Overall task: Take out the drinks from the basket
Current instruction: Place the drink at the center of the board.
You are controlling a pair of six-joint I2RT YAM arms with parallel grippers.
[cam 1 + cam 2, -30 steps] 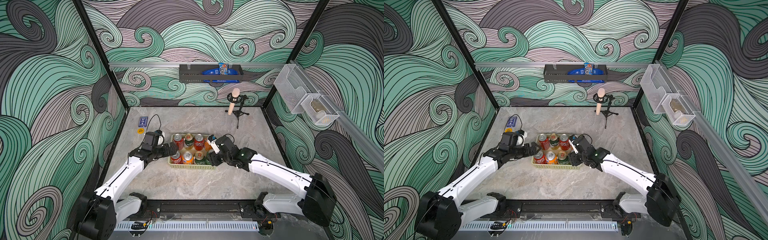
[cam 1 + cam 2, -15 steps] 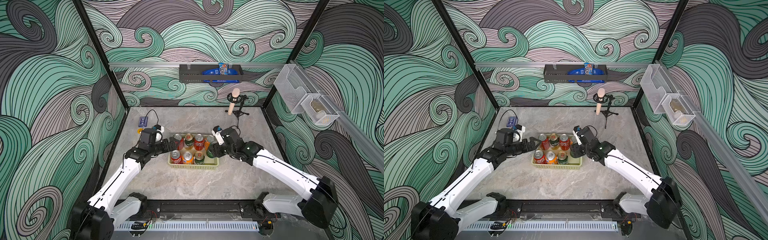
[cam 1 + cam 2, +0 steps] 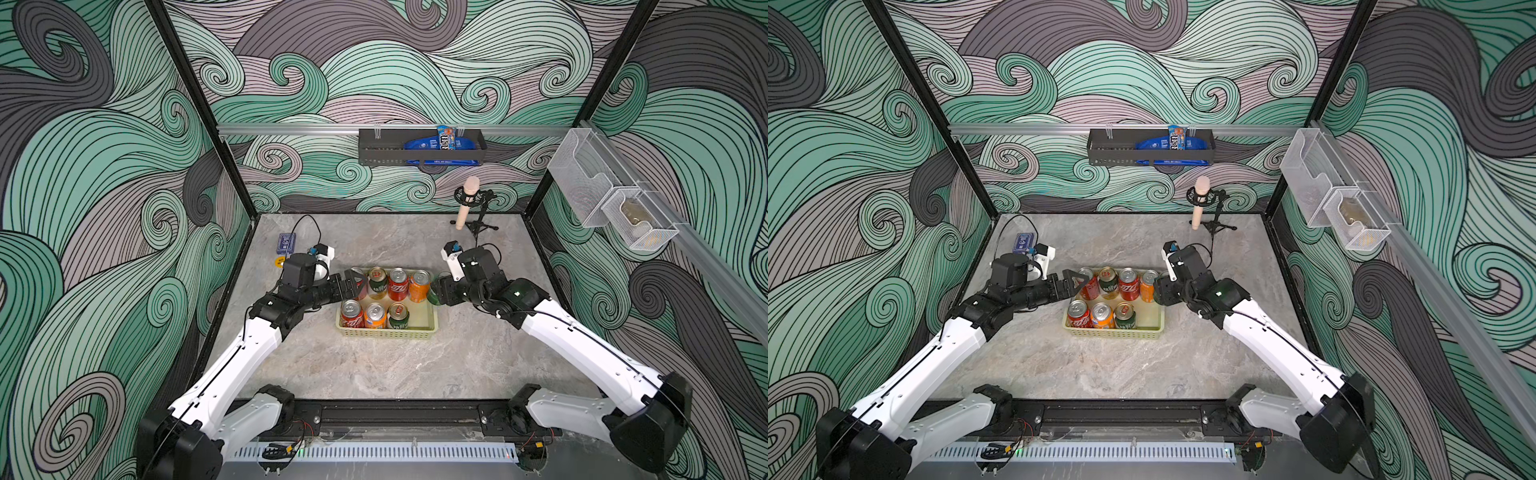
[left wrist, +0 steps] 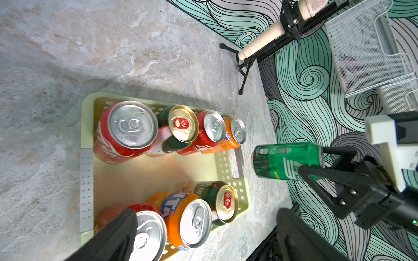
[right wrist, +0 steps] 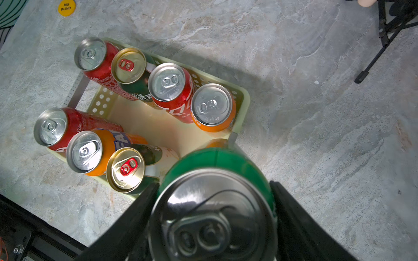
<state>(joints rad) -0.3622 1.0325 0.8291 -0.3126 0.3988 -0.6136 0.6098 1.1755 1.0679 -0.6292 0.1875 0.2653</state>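
Observation:
The pale yellow-green basket [image 3: 386, 332] [image 3: 1113, 332] sits mid-table and holds several drinks. Red, dark green-gold [image 3: 377, 282], red [image 3: 397, 284] and orange [image 3: 419, 286] stand along the back. Red [image 3: 351, 313], orange [image 3: 375, 316] and green-gold [image 3: 398, 316] stand in front. My right gripper [image 3: 436, 291] [image 5: 213, 184] is shut on the bright green can [image 4: 285, 160] [image 5: 214, 162] and holds it in the air by the basket's right end. My left gripper [image 3: 357, 282] [image 4: 207, 214] hangs open over the basket's left end, above the back-left red can, gripping nothing.
A microphone on a small tripod [image 3: 467, 203] stands at the back right. A blue pack of cards and a yellow disc [image 3: 279, 261] lie at the back left. A black rack [image 3: 419, 145] hangs on the back wall, white mesh bins [image 3: 602, 195] on the right wall.
The right gripper has risen with the green can out of the basket's front right corner, towards the right end. The left gripper has risen at the basket's left end.

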